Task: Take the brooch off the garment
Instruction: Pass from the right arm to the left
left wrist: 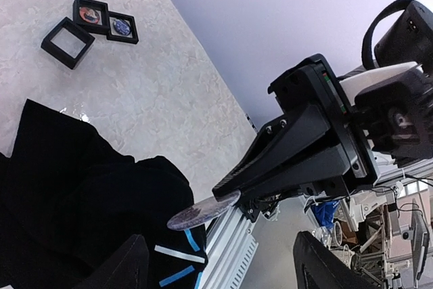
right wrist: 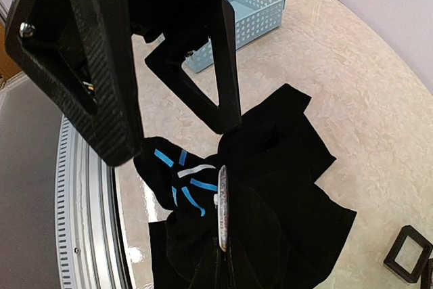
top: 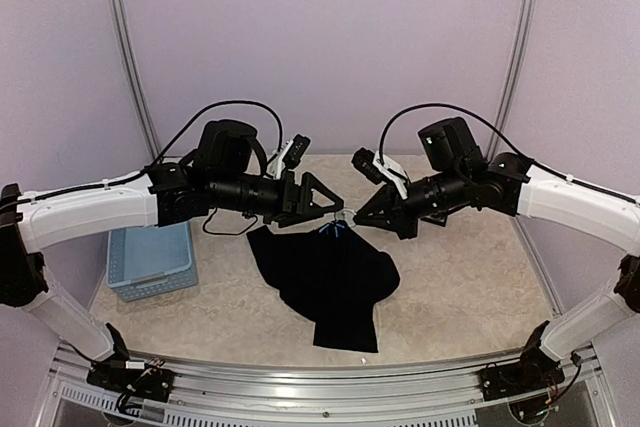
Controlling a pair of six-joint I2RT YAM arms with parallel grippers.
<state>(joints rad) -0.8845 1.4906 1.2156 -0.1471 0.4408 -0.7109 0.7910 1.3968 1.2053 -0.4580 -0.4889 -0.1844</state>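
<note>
The black garment (top: 330, 277) lies on the table, its neck with blue marks (right wrist: 179, 174) bunched up between the two grippers. My right gripper (top: 358, 217) is shut on the round brooch (left wrist: 203, 211), which shows edge-on in the right wrist view (right wrist: 222, 208) against the cloth (right wrist: 284, 194). I cannot tell whether the brooch is still pinned. My left gripper (top: 338, 209) is open, its fingers (right wrist: 226, 123) standing wide apart on either side of the neck bunch. One fingertip rests at the cloth (left wrist: 67, 187).
A light-blue basket (top: 152, 259) stands at the table's left. Small black display boxes (left wrist: 91, 21) sit on the table beyond the garment; one shows in the right wrist view (right wrist: 406, 254). The aluminium rail (top: 320, 372) runs along the near edge.
</note>
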